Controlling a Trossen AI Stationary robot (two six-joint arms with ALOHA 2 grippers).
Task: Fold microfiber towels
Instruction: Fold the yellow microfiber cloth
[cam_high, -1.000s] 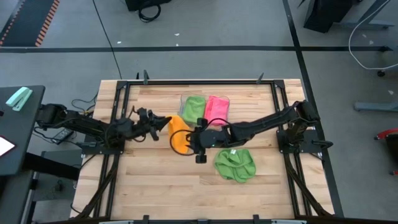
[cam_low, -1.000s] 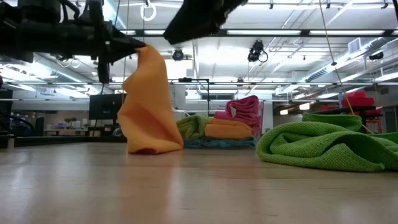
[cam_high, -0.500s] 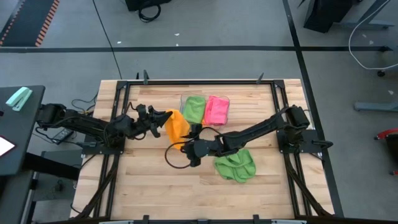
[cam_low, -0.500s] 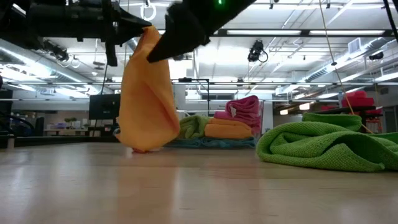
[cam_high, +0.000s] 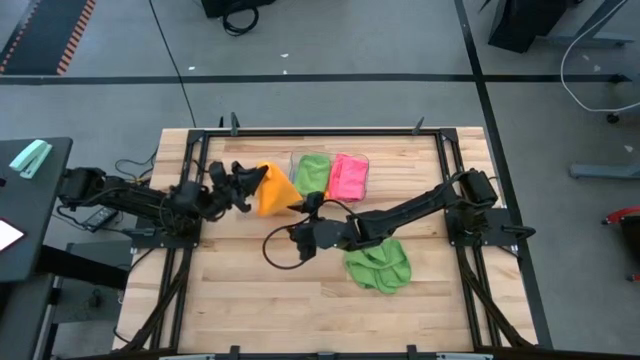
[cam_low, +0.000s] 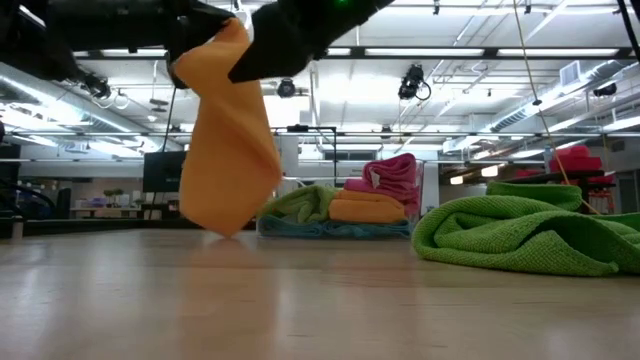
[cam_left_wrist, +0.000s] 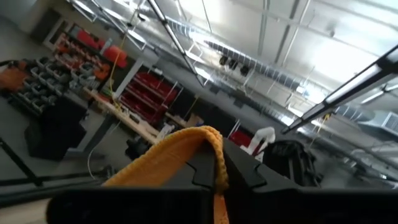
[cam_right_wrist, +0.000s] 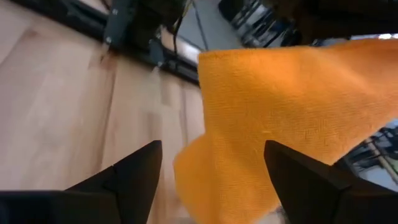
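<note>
- The orange towel (cam_high: 274, 190) is held pinched in the left gripper (cam_high: 247, 186), hanging above the table (cam_high: 250, 300).
- The right gripper (cam_high: 300, 238) is spread wide, nothing grasped.

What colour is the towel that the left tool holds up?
Plain orange towel; the low view shows it best.

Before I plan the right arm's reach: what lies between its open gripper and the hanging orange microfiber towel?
Nothing; right gripper faces orange microfiber towel across bare air, per right wrist view.
</note>
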